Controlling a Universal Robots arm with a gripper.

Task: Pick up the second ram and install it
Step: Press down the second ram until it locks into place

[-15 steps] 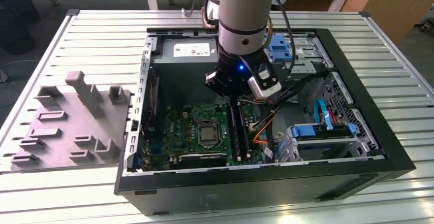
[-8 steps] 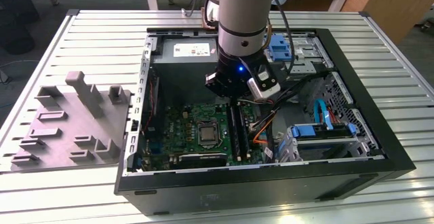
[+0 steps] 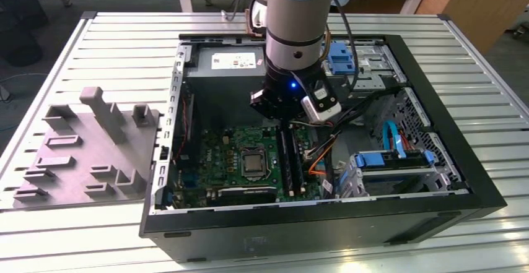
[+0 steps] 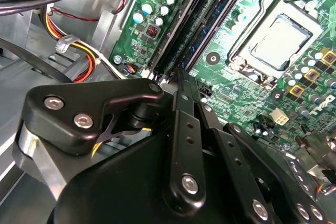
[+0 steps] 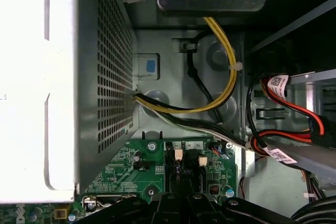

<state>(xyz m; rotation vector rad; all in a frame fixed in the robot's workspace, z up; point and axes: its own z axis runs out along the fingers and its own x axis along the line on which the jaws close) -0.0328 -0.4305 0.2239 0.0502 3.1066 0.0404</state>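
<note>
My gripper [image 3: 285, 123] reaches down inside the open computer case [image 3: 463, 180], at the far end of the long black memory slots [image 3: 286, 161] on the green motherboard [image 3: 223, 155]. In the second wrist view its black fingers [image 4: 181, 108] lie together, their tip [image 4: 176, 77] resting on the end of the slots [image 4: 189, 24]. A thin dark edge runs along the slot under the tip; I cannot tell whether it is the second ram. In the first wrist view the gripper [image 5: 181, 200] sits just before the slots' white clips [image 5: 178, 155].
A processor socket [image 4: 278, 38] lies beside the slots. Yellow, black and red cables [image 5: 220, 85] and the perforated power supply wall [image 5: 113, 61] crowd the far end. A blue-tabbed drive cage [image 3: 393, 161] stands at the exterior view's right. A grey parts holder [image 3: 83, 155] lies outside the case.
</note>
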